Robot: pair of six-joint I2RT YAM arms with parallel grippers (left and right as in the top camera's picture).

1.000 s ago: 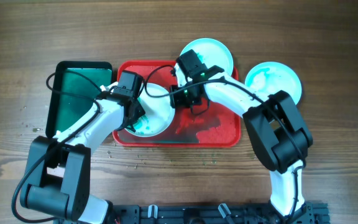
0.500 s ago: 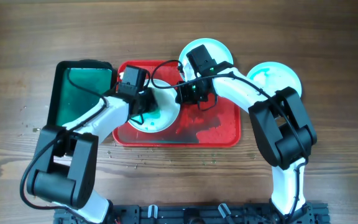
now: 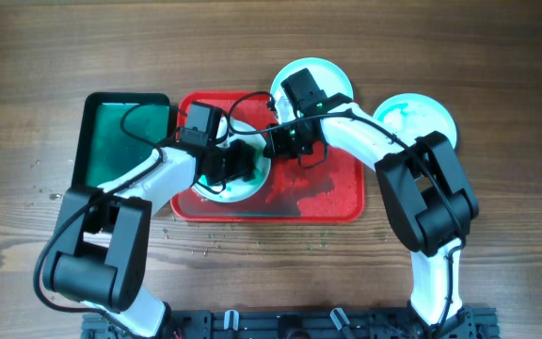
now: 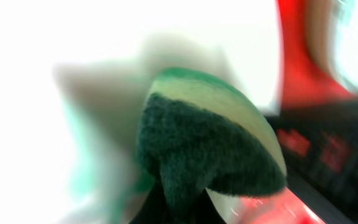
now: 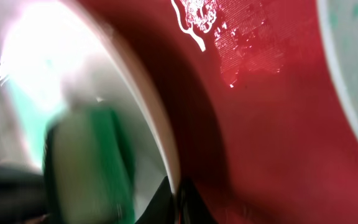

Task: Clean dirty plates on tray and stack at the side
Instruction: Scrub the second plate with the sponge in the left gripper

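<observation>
Overhead view: one plate (image 3: 216, 191) lies in the left half of the red tray (image 3: 332, 205). The left gripper (image 3: 236, 162) clamps a green sponge (image 4: 210, 155) and presses it onto that plate. The right gripper (image 3: 285, 143) appears to pinch the plate's rim. Unstacked sit a far plate (image 3: 327, 75), partly over the tray's back edge, and, outside the tray, a right plate (image 3: 422, 118) smeared teal. Cleaning looks roughly midway, with stacking not begun.

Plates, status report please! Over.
Left gripper shut on sponge, sponge on plate in tray. Right gripper pinches its rim. Back plate partly over tray's back edge, right plate off tray. Nothing blocking.
</observation>
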